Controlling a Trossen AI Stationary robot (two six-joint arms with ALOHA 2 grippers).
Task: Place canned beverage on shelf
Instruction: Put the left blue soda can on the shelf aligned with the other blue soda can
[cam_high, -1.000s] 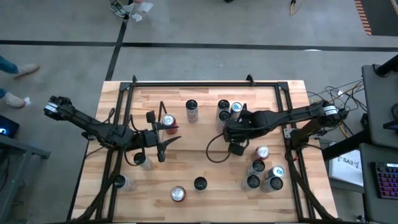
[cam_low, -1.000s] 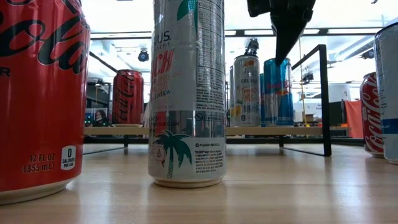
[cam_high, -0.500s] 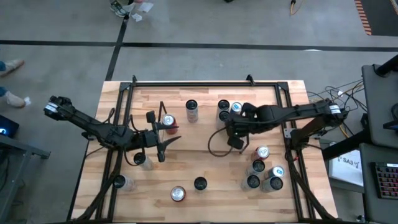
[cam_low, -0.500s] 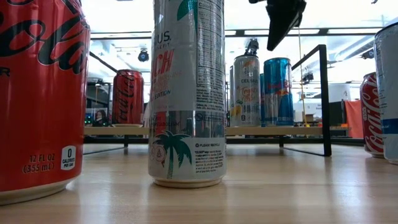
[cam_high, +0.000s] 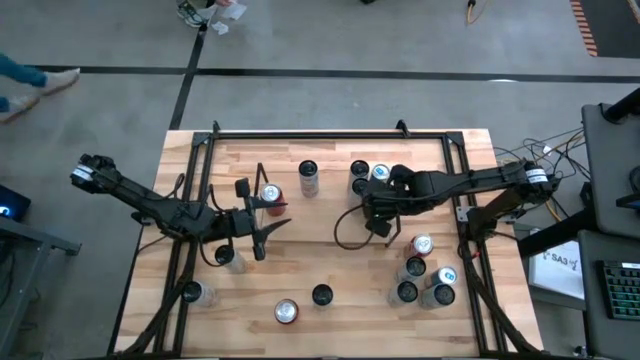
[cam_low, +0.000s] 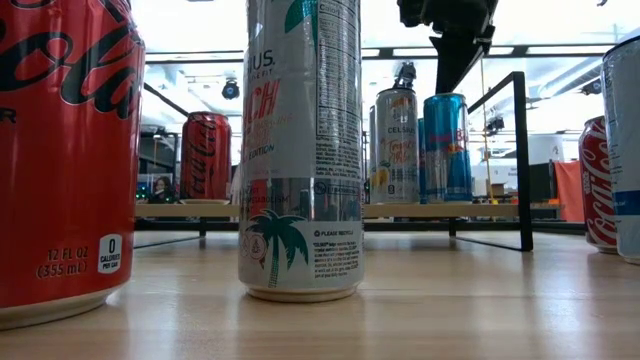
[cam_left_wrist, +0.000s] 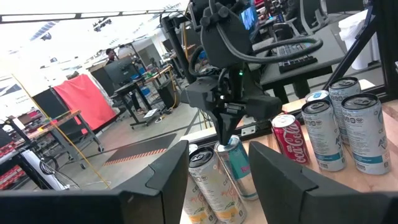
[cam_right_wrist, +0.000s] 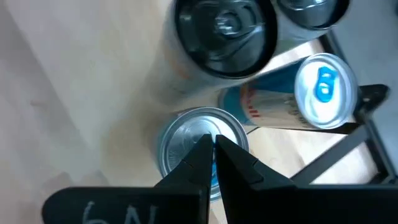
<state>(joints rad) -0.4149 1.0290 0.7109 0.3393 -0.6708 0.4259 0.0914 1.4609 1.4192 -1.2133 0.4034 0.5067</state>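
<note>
Behind the table the left wrist view takes in a bright workshop with ceiling lights, desks and a red cloth. On the light wood tabletop (cam_high: 330, 262) the shelf (cam_high: 259, 180) stands toward the far side, its thin black wire end frames showing in the high view and its wood base (cam_low: 420, 211) in the low view.

Labels read best in the low view. A red cola can (cam_low: 62, 150) close to the lens shows "12 FL OZ (355 mL)" and "0 CALORIES PER CAN". A tall white can (cam_low: 302, 150) beside it carries a palm tree and the words "PLEASE RECYCLE". On the shelf stand a second red cola can (cam_low: 205, 157), a silver can (cam_low: 397, 145) marked "CELSIUS", and a blue can (cam_low: 447, 147) with a red bull logo.

The right gripper (cam_right_wrist: 213, 147) hangs just above the blue can's silver lid (cam_right_wrist: 199, 134), its jaws pressed together and holding nothing; only the right wrist view shows that gap from above. The left wrist view shows this gripper from the side over the can, with a red Coca-Cola can (cam_left_wrist: 289, 138) and pale slim cans (cam_left_wrist: 342, 130) near it.

The left gripper (cam_high: 262, 227) waits high over the table's left part, near a clear-topped can (cam_high: 228, 257); its fingers (cam_left_wrist: 158, 180) stand part-way apart, empty.
</note>
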